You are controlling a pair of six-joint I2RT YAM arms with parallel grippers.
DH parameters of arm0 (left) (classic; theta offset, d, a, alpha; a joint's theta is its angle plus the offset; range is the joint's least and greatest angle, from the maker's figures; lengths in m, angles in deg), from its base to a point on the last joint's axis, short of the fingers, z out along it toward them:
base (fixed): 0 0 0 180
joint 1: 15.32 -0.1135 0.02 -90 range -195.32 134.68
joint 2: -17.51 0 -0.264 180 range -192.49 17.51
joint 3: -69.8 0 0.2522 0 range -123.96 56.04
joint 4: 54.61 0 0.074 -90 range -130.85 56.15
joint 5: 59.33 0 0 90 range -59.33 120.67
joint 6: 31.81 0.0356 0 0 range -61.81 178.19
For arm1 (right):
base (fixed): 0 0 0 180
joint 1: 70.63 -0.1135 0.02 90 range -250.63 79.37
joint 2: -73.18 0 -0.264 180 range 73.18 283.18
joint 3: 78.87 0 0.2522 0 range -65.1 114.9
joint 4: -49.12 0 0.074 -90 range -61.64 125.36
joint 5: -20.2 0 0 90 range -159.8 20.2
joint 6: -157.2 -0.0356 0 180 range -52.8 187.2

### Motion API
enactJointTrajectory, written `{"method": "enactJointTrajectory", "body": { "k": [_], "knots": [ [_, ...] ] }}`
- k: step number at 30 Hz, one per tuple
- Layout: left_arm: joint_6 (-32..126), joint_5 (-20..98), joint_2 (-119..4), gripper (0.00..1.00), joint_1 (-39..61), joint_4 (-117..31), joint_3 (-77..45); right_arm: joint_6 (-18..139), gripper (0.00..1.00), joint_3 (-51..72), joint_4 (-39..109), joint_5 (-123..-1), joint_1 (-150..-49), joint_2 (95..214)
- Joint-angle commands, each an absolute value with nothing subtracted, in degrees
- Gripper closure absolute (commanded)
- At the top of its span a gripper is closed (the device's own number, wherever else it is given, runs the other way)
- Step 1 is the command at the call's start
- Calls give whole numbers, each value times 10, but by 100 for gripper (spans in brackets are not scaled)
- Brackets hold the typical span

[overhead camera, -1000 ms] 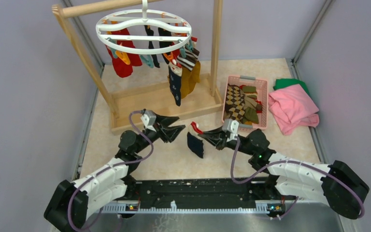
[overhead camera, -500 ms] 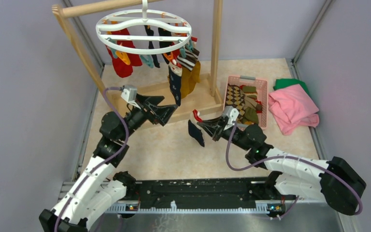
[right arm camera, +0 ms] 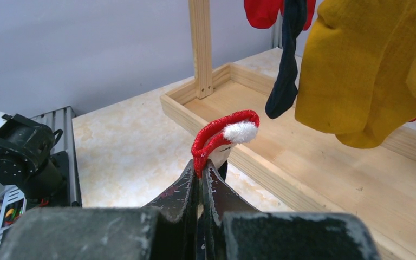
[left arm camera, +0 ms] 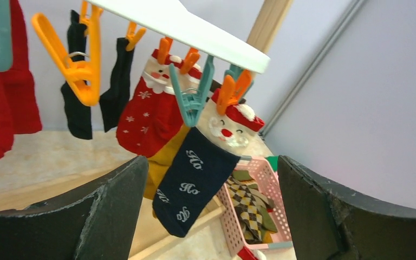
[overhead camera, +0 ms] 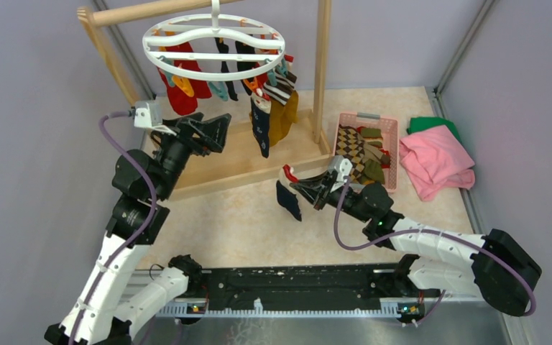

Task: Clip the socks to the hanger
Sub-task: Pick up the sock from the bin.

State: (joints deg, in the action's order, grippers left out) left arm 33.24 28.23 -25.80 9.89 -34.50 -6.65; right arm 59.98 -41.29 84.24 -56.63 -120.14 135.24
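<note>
- Open left gripper point(overhead camera: 219, 133), empty, raised beside the hanger point(overhead camera: 148, 44) on the wooden rack point(overhead camera: 323, 65); right gripper point(overhead camera: 295, 185) pinches a dangling sock point(overhead camera: 286, 203) over the table; spare socks point(overhead camera: 359, 154) in the pink basket point(overhead camera: 368, 116).
- Left wrist: jaws spread wide; clipped "Ho Ho" sock point(left arm camera: 192, 187) hangs from an orange clip point(left arm camera: 192, 97) ahead.
- Right wrist: jaws closed on the sock's red cuff point(right arm camera: 216, 135).

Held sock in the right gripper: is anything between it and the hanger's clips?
Partly. A navy sock and a mustard sock hang on the hanger's near side, facing the held sock in the right gripper. The rack's base rail lies below that path. The left gripper is off to the side.
</note>
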Motion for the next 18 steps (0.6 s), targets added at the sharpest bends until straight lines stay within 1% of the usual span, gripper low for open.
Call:
{"method": "enactJointTrajectory", "body": {
  "k": [1, 5, 8, 10, 15, 18],
  "knots": [
    [356, 270, -275, 7, 96, -330, -87, 585, 100, -383, 880, -547, -1208, 1353],
    [362, 406, -254, 11, 96, -371, -27, 598, 100, -386, 874, -525, -1208, 1347],
    [329, 453, -239, 12, 96, -360, 26, 606, 100, -390, 874, -511, -1208, 1347],
    [303, 505, -225, 12, 96, -382, 69, 611, 100, -394, 885, -497, -1208, 1351],
    [180, 650, -236, 11, 97, -476, 178, 625, 100, -390, 879, -485, -1210, 1362],
    [110, 674, -249, 9, 97, -514, 227, 643, 100, -387, 856, -506, -1217, 1366]
  ]
}}
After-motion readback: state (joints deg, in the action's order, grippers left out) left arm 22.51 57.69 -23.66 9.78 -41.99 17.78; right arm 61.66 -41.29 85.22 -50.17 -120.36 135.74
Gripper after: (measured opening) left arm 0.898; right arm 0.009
